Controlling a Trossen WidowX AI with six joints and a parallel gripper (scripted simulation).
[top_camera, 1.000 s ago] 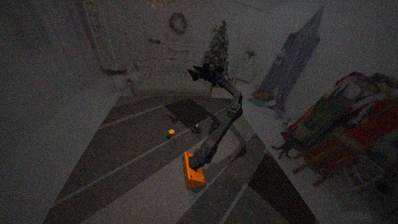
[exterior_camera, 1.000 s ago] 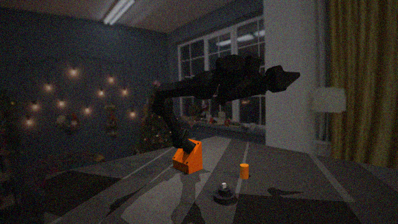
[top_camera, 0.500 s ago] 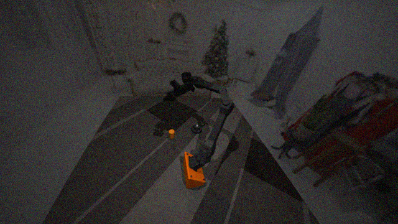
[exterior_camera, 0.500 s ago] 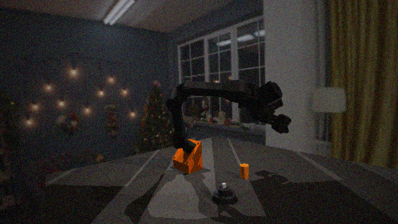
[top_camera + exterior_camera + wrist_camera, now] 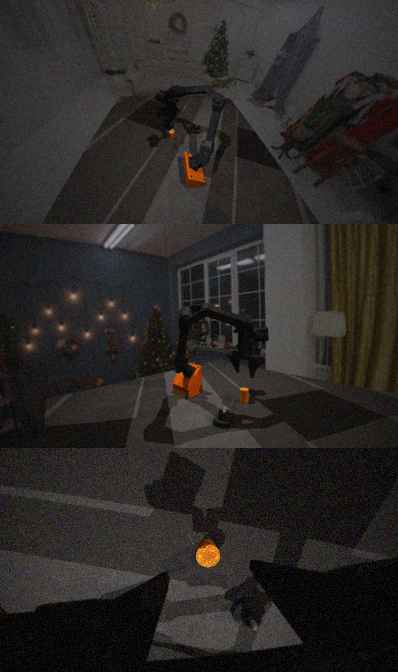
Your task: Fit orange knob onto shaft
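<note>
A black, jointed arm (image 5: 213, 124) (image 5: 182, 345) on an angular orange base (image 5: 188, 183) (image 5: 195, 386), with tapering gripper (image 5: 168, 124) (image 5: 245, 374) (image 5: 208, 569) fingers.

My open hand (image 5: 245, 374) points down above the orange knob (image 5: 244, 395), which stands upright on the bench (image 5: 106, 401); the round pedestal (image 5: 222, 422) sits nearer, slightly left.

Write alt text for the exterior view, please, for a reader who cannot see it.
A dark robot arm on an orange base points its open jaws down above an upright orange knob, with the round pedestal standing nearby in a dim room.
</note>
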